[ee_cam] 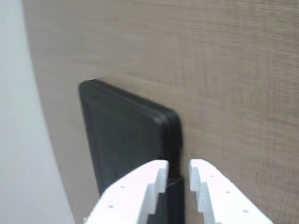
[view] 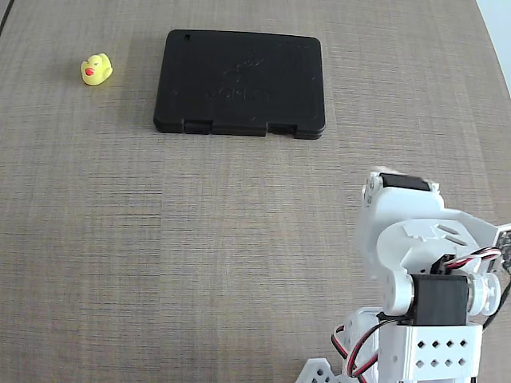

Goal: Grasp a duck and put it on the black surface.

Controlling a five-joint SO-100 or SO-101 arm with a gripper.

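The small yellow duck [view: 96, 69] with a red beak stands on the table at the far left in the fixed view, clear of the black surface. That black surface [view: 239, 82] is a flat slab lying at the top centre, with nothing on it. My arm [view: 423, 271] is folded up at the bottom right, far from the duck. In the wrist view my gripper [ee_cam: 177, 162] enters from the bottom edge, its white fingers [ee_cam: 140, 186] a narrow gap apart and holding nothing. A corner of the black surface [ee_cam: 126, 135] lies just beyond the tips. The duck is out of the wrist view.
The wood-grain table [view: 200, 239] runs between the arm and the slab. A pale strip past the table's edge [ee_cam: 23, 140] shows at the left of the wrist view and at the top right corner of the fixed view.
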